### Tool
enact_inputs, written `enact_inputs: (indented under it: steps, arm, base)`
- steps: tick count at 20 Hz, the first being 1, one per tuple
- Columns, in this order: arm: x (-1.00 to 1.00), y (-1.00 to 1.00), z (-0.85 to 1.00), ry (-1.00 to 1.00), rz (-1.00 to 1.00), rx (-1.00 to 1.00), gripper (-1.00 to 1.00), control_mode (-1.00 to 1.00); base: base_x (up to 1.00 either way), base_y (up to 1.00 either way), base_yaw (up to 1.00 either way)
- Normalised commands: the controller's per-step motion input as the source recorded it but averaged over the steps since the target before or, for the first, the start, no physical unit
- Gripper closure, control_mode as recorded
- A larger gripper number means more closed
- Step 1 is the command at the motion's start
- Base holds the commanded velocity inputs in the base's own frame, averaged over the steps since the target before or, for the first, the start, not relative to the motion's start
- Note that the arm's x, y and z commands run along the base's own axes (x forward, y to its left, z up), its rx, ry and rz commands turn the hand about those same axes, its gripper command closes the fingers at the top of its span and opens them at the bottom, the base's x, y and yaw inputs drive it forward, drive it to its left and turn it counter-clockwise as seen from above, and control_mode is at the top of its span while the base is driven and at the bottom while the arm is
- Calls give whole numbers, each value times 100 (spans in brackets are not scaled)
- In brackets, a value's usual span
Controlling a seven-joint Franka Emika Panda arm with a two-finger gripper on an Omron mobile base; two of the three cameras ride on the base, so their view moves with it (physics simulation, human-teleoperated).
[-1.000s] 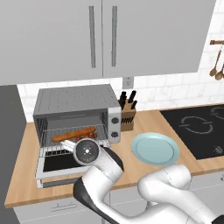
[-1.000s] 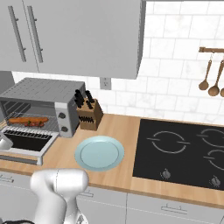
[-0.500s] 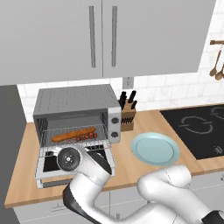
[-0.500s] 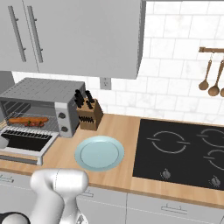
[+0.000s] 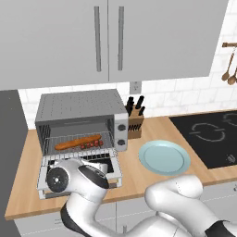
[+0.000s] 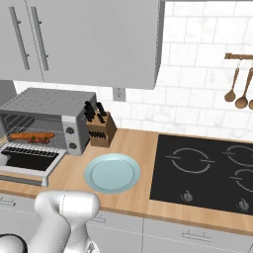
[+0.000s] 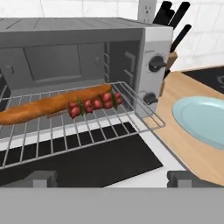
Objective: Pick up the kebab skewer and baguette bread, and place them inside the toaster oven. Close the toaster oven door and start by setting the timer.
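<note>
The toaster oven [image 5: 81,109] stands at the left of the counter, and the toaster oven door [image 5: 112,165] hangs down open. On its pulled-out wire rack [image 7: 131,111] lies the baguette bread [image 7: 48,105], with the kebab skewer [image 7: 94,103] against its front right side. Both also show on the rack from the bases: baguette [image 5: 76,142] [image 6: 29,135], skewer [image 5: 93,144]. My gripper [image 7: 114,179] is low in front of the open door's dark glass [image 7: 74,164]. It is open, fingertips [image 7: 41,178] wide apart, with nothing between them. My arm covers much of the door in the left base view.
Two round knobs [image 7: 156,64] sit on the oven's right panel. A light blue plate [image 5: 164,157] lies on the wooden counter right of the oven. A knife block [image 5: 135,122] stands behind it, with a black cooktop [image 6: 207,173] further right. Wall cabinets hang above.
My arm has swung left and lower in front of the open oven door. Baguette, skewer and door have stayed where they were.
</note>
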Motion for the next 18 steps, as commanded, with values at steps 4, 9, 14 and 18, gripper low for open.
enact_inputs:
  steps: [4, 9, 14, 18]
  arm:
    - [10, 16, 0, -1, 0, -16, -100, -100]
    - [14, 5, 0, 0, 0, -12, -100, -100]
    - [20, 5, 0, 0, 2, -2, -100, -100]
    - [4, 5, -19, -3, 17, 0, -100, -100]
  base:
    - [0, 0, 0]
    - [0, 0, 0]
    - [0, 0, 0]
    - [0, 0, 0]
